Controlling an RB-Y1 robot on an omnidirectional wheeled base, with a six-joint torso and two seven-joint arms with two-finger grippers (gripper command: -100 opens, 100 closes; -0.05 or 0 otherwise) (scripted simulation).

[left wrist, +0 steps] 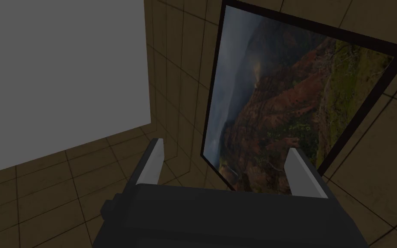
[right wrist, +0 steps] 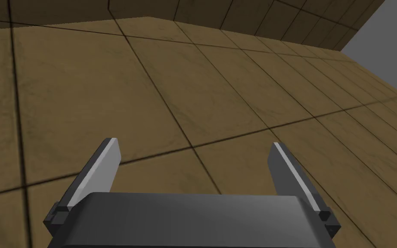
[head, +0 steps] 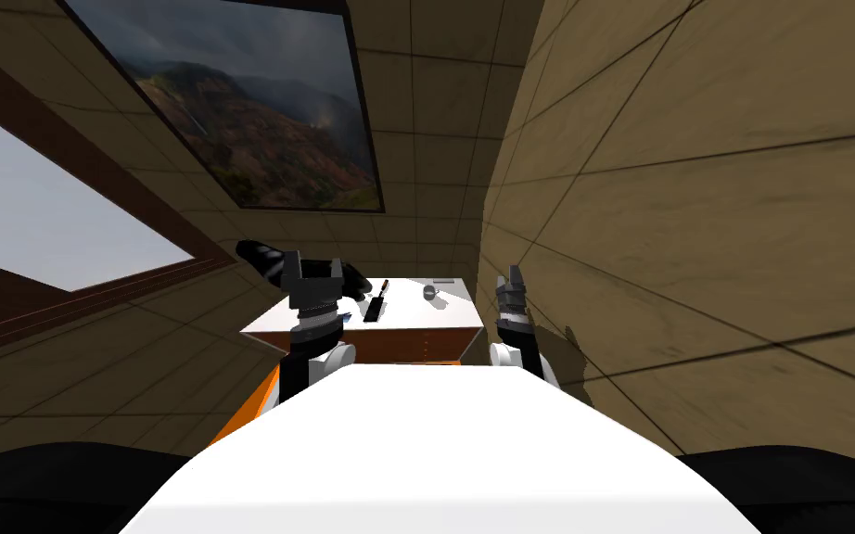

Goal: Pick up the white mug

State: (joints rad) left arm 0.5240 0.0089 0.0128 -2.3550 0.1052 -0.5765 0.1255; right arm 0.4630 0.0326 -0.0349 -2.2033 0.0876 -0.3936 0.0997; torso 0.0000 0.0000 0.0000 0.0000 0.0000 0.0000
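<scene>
A small pale grey mug (head: 431, 292) stands on the far right part of a white-topped table (head: 416, 320) ahead of me. My left gripper (head: 316, 269) is raised over the table's near left corner, well short and left of the mug; in the left wrist view the left gripper (left wrist: 224, 150) is open and holds nothing. My right gripper (head: 512, 276) is held up just beyond the table's right edge, near the wall, to the right of the mug. The right wrist view has the right gripper (right wrist: 195, 144) open and empty too.
A black long-handled utensil (head: 375, 304) lies on the table left of the mug, and a flat grey item (head: 444, 281) lies at the far edge. The table front (head: 416, 345) is brown with drawers. A tiled wall (head: 695, 232) runs close along the right.
</scene>
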